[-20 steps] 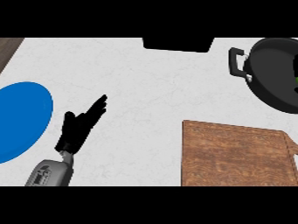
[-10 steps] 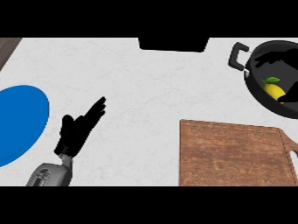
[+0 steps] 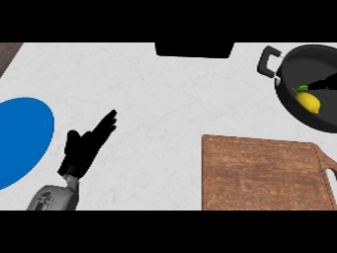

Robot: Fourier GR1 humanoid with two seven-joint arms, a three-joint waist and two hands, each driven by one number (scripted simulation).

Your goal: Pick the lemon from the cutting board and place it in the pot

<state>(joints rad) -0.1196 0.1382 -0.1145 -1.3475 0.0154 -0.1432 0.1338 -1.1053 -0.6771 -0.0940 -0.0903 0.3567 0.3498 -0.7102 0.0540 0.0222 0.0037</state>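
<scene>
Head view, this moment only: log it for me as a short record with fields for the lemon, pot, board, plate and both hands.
lemon: yellow lemon lying inside the pot, not held
pot: black round pot with side handle, at the counter's far right
board: brown wooden cutting board, nothing on it
plate: blue round plate at the left edge
left hand: black left hand open, fingers straight, over the counter
right hand: black right hand, only fingers show above the pot, beside the lemon; open or shut unclear

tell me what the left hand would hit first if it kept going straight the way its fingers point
Probably nothing close: the left hand points up and to the right over bare counter. Farther along lies the dark object at the top edge, though height is unclear.
</scene>
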